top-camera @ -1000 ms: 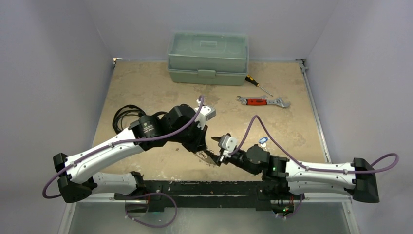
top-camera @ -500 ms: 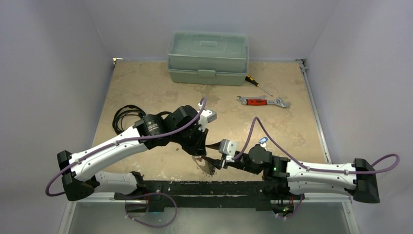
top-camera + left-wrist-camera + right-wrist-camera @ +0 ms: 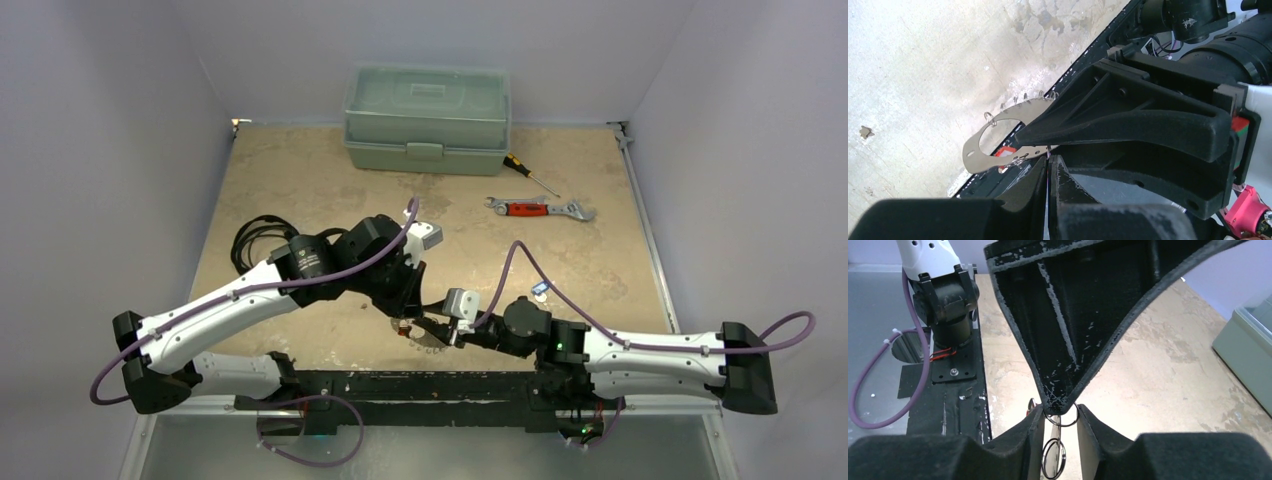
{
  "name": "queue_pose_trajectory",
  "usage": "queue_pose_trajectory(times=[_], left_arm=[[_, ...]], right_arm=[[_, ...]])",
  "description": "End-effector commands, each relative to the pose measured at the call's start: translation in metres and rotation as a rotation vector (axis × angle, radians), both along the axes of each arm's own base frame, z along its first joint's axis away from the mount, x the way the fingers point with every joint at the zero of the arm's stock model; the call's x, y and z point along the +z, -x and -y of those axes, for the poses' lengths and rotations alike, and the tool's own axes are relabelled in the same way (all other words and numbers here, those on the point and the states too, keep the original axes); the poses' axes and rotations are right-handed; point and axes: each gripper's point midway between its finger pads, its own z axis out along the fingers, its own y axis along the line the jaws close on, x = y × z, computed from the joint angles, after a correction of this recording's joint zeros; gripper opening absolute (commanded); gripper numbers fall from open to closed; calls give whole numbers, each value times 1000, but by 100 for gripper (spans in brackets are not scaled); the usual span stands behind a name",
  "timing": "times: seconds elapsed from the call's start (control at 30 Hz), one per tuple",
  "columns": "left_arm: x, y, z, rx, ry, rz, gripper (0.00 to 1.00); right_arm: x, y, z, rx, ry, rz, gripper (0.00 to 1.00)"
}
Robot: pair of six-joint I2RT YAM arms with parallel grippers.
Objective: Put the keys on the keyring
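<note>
While between the right fingers [image 3: 1013, 450], keyring [image 3: 970, 157] held by left fingers [image 3: 1023, 200].

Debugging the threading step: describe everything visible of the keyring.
The keyring looks like a flat silver metal oval with one large opening, small holes and tiny wire rings along its rim. It is held over the near edge of the table, seemingly clamped in the left hand. The shut fingertips of the left hand meet its lower edge. A red piece shows behind it.
</note>
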Motion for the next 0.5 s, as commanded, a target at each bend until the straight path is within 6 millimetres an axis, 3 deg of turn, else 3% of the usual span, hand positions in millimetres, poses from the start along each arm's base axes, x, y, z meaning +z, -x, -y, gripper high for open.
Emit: queue_pose_trajectory(times=[0.0, 0.27, 0.47], left_arm=[[30, -3, 6, 23, 99, 29, 0], [30, -4, 6, 25, 108, 31, 0], [31, -4, 7, 40, 115, 25, 0]], right_arm=[[16, -4, 3, -30, -56, 10, 29], [11, -4, -1, -29, -39, 8, 16], [15, -1, -1, -17, -56, 16, 0]])
